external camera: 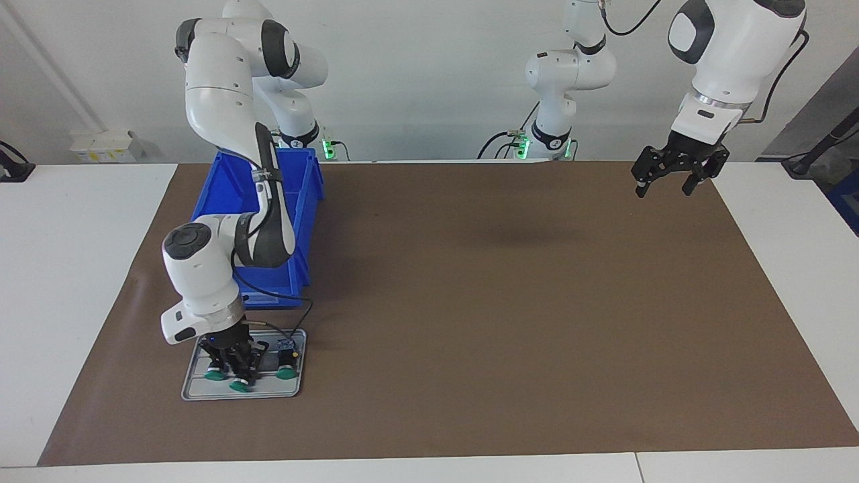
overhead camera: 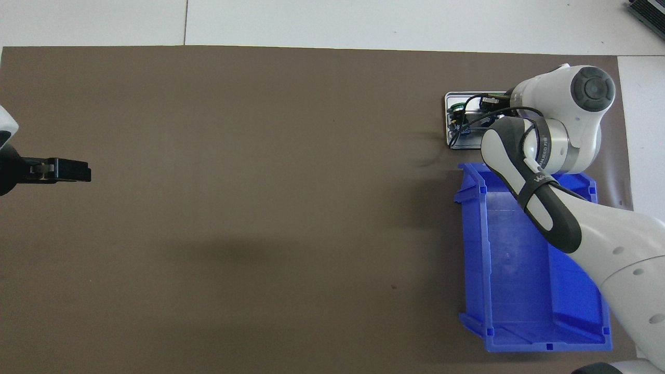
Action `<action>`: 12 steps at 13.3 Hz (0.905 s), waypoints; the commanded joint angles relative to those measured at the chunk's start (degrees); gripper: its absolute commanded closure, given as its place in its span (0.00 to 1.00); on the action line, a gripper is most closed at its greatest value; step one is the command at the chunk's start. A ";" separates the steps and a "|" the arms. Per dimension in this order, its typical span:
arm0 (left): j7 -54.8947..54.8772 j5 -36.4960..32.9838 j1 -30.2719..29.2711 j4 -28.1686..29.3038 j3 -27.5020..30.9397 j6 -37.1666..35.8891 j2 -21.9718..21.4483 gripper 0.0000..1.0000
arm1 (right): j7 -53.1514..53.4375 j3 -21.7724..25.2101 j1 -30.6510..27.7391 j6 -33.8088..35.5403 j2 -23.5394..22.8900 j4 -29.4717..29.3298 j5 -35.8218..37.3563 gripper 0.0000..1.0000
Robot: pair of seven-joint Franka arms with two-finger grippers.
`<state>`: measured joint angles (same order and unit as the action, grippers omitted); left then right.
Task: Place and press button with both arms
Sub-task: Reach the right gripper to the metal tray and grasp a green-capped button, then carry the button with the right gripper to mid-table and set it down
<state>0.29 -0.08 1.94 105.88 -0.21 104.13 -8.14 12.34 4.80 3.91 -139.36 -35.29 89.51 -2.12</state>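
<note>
In the tray [external camera: 191, 386] at the right arm's end of the desk [external camera: 470, 302], the right claw [external camera: 235, 372] is clamping what looks like the middle button [external camera: 239, 386]; placing and pressing are remaining. The left claw [external camera: 678, 176] is waiting, fingers apart.

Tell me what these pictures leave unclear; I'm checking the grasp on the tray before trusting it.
- Overhead view: the right arm's wrist hides most of the tray, its buttons and the right gripper.
- Facing view: the right gripper is down among three green buttons; a firm hold on the middle one can't be confirmed.
- Overhead view: the left gripper is cut off by the edge.
</note>
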 commanded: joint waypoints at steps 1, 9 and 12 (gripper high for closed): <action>-0.29 -0.45 -0.27 2.05 -0.14 1.52 -1.61 0.00 | 1.11 0.12 0.30 9.69 2.94 -4.59 0.26 1.00; -0.38 -0.45 -0.27 2.05 -0.14 1.52 -1.61 0.00 | 30.66 0.13 10.13 30.35 10.23 -10.58 5.98 1.00; -0.38 -0.45 -0.27 2.05 -0.14 1.52 -1.52 0.00 | 56.22 -0.05 19.71 31.26 11.47 -9.45 5.02 1.00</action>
<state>0.29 -0.07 1.94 105.94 -0.21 104.20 -8.15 54.77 4.61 19.11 -108.34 -24.79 78.92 2.60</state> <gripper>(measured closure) 0.000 0.674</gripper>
